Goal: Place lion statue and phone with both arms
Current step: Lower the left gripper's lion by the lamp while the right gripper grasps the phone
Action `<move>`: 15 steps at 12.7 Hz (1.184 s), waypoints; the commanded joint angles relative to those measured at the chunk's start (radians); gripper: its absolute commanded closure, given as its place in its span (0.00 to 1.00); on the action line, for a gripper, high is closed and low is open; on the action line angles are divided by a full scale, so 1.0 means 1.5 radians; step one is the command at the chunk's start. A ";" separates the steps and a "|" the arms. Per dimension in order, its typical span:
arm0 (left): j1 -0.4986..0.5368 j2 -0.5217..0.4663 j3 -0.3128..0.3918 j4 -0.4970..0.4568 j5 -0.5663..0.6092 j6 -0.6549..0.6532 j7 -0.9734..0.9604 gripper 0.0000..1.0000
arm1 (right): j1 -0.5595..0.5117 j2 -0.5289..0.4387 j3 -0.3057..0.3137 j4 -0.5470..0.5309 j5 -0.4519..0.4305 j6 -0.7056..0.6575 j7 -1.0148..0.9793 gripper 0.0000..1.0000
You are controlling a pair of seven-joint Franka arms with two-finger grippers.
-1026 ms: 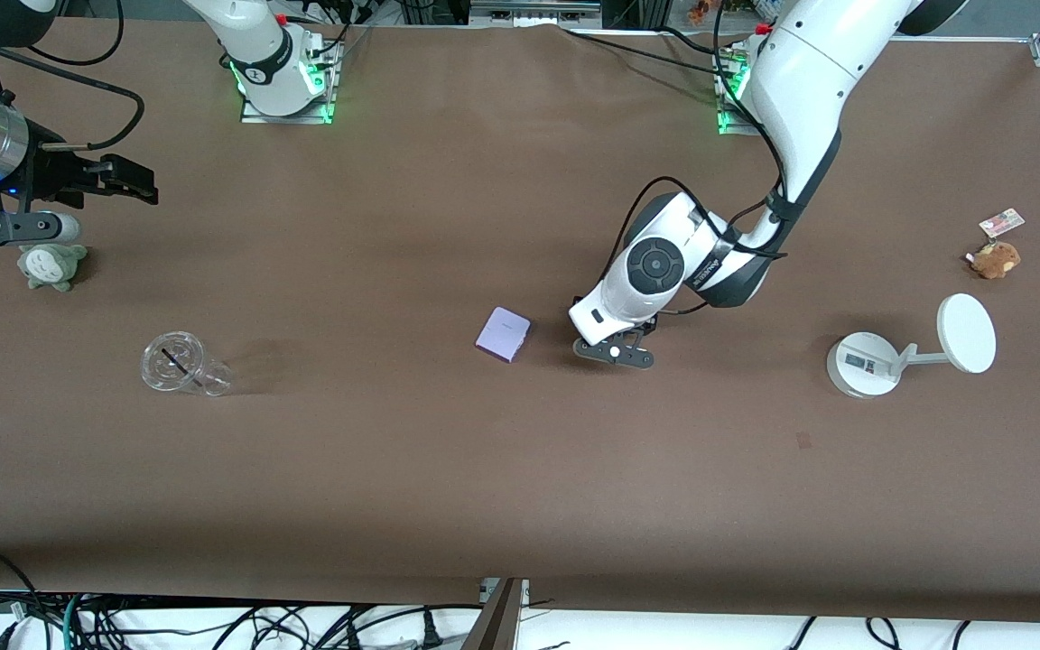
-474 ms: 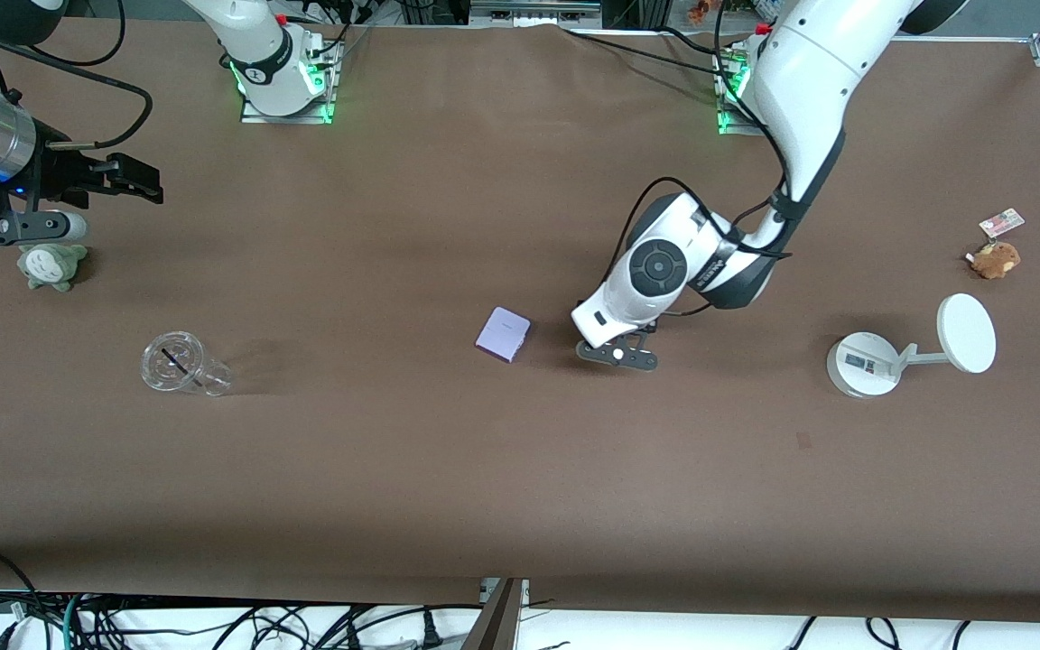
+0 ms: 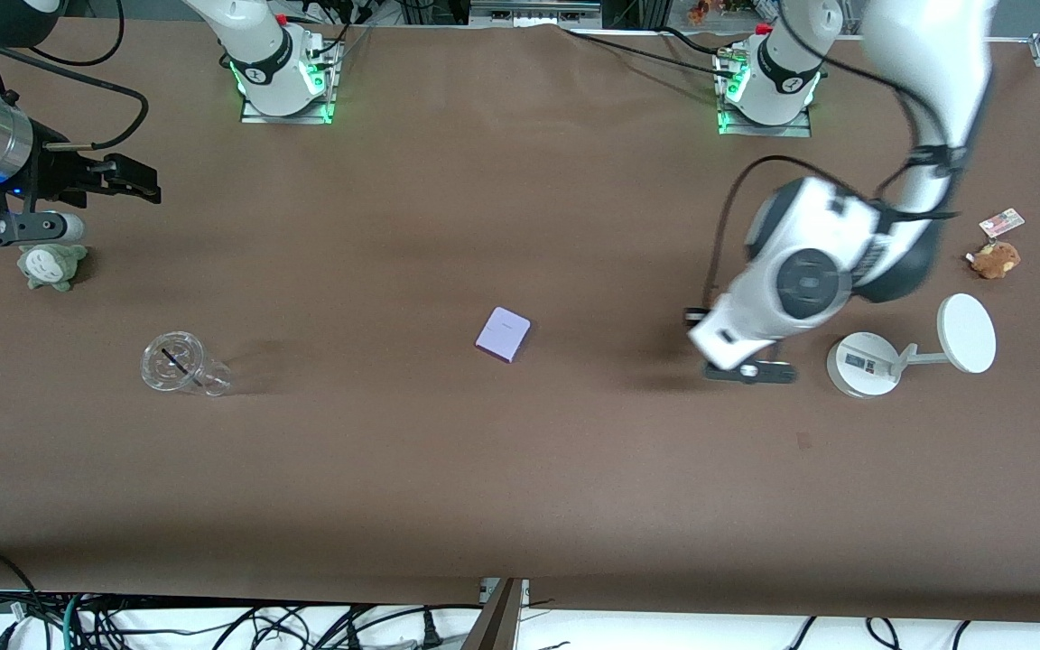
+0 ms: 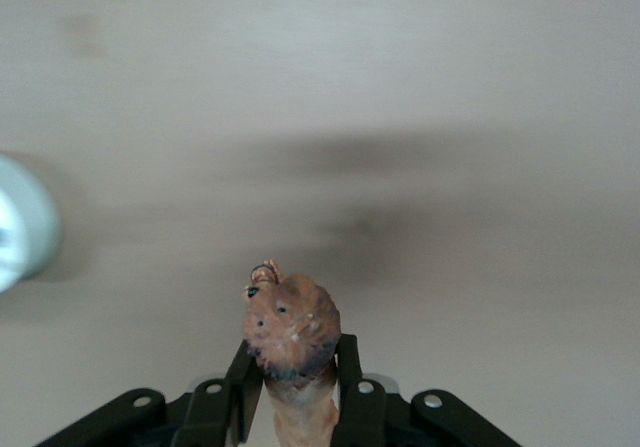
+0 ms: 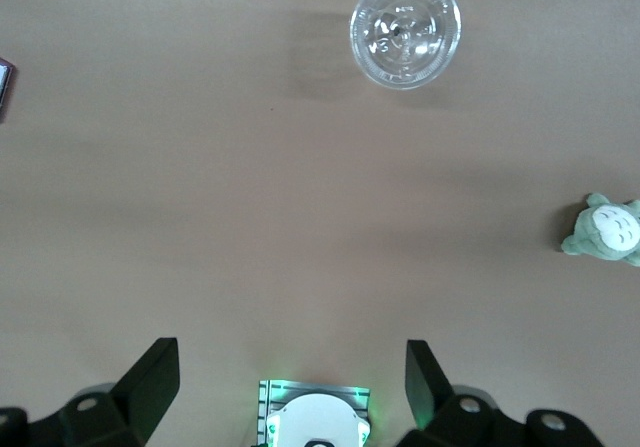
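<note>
The lion statue (image 4: pixel 290 329), a reddish-brown figurine with a darker mane, is gripped between the black fingers (image 4: pixel 347 379) of my left gripper (image 4: pixel 292 387). In the front view the left gripper (image 3: pixel 748 371) is raised well above the table beside the white stand, and the wrist hides the lion. The phone (image 3: pixel 503 334), a lavender slab, lies flat mid-table; its edge also shows in the right wrist view (image 5: pixel 4 85). My right gripper (image 3: pixel 125 178) is open and empty, raised at the right arm's end above the grey-green plush; its fingers (image 5: pixel 155 379) stand wide apart.
A white round-based stand (image 3: pixel 863 363) with a disc (image 3: pixel 966 333) stands at the left arm's end. A brown plush (image 3: pixel 995 259) with a tag (image 3: pixel 1001 221) lies farther from the camera. A grey-green plush (image 3: pixel 51 264) and a clear lidded cup (image 3: pixel 181 364) are at the right arm's end.
My left arm has swung from beside the phone toward its own end of the table, now next to the white stand, with the lion in its jaws. The right arm has hardly moved.
</note>
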 commanded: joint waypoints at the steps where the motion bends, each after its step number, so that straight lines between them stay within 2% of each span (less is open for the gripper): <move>1: 0.054 0.014 -0.007 -0.008 0.018 0.000 0.057 0.84 | 0.029 0.020 0.003 0.018 0.003 0.000 0.054 0.00; 2: 0.058 0.024 -0.006 -0.011 0.018 0.016 0.058 0.84 | 0.045 0.026 0.004 0.018 0.003 0.008 0.082 0.00; 5: 0.077 0.053 0.006 -0.019 0.104 0.045 0.059 0.84 | 0.091 0.044 0.004 0.019 0.007 0.043 0.168 0.00; 8: 0.084 0.071 0.006 -0.020 0.105 0.076 0.060 0.83 | 0.159 0.089 0.004 0.020 0.020 0.113 0.296 0.00; 10: 0.096 0.079 0.006 -0.033 0.105 0.096 0.060 0.83 | 0.216 0.155 0.003 0.038 0.018 0.182 0.401 0.00; 13: 0.104 0.089 0.009 -0.059 0.110 0.156 0.060 0.83 | 0.275 0.273 0.004 0.123 0.017 0.246 0.528 0.00; 15: 0.113 0.101 0.009 -0.061 0.149 0.168 0.060 0.83 | 0.300 0.338 0.003 0.166 0.016 0.288 0.578 0.00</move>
